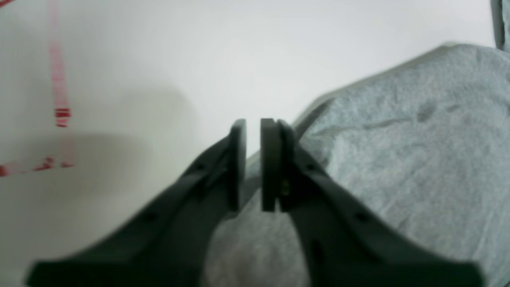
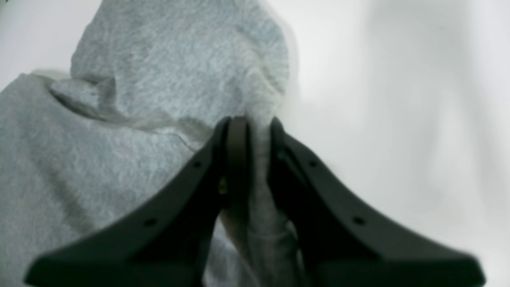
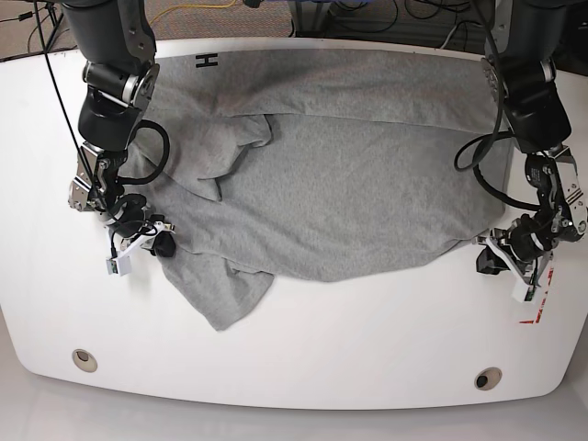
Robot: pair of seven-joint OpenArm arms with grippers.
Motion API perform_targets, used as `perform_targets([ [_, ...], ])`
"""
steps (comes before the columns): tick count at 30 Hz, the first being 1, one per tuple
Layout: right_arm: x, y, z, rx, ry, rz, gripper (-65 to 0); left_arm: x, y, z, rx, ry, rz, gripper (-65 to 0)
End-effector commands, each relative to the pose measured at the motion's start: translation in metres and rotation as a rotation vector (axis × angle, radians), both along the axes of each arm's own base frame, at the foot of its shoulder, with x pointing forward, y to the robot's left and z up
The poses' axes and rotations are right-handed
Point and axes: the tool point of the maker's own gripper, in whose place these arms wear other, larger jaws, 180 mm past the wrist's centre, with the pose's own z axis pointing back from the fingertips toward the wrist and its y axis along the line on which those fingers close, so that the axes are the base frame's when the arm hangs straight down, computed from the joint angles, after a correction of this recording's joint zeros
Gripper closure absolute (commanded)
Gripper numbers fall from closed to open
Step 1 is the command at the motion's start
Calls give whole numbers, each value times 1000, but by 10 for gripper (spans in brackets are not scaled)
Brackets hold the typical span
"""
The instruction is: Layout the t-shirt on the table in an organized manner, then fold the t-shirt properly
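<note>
The heather-grey t-shirt (image 3: 340,184) lies spread and wrinkled across the white table (image 3: 367,358), with a bit of black lettering (image 3: 206,61) at its far left corner. My right gripper (image 2: 251,121) is shut on a bunched fold of the t-shirt (image 2: 159,79); in the base view that gripper (image 3: 158,244) sits at the shirt's left side. My left gripper (image 1: 253,123) hovers at the edge of the t-shirt (image 1: 418,139), its jaws a narrow gap apart with nothing between the tips. From the base camera this gripper (image 3: 487,259) is at the shirt's right corner.
A red-outlined mark (image 1: 59,115) lies on the table just outside the left gripper, also visible as a red mark (image 3: 542,308) near the right front. Two grommet holes (image 3: 84,359) (image 3: 488,378) sit near the front edge. Cables run behind the table.
</note>
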Motion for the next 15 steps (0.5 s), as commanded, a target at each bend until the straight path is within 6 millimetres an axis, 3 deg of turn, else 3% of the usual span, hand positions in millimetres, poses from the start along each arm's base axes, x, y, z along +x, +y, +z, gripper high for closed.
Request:
perform_targets([
  [1, 2, -7, 4, -33, 12, 10, -81, 9, 21, 25, 2, -73, 43, -163],
  [5, 3, -6, 4, -31, 11, 9, -81, -2, 40, 15, -42, -57, 116, -228],
  [15, 3, -6, 4, -30, 11, 10, -81, -15, 45, -11, -103, 11, 162, -235],
])
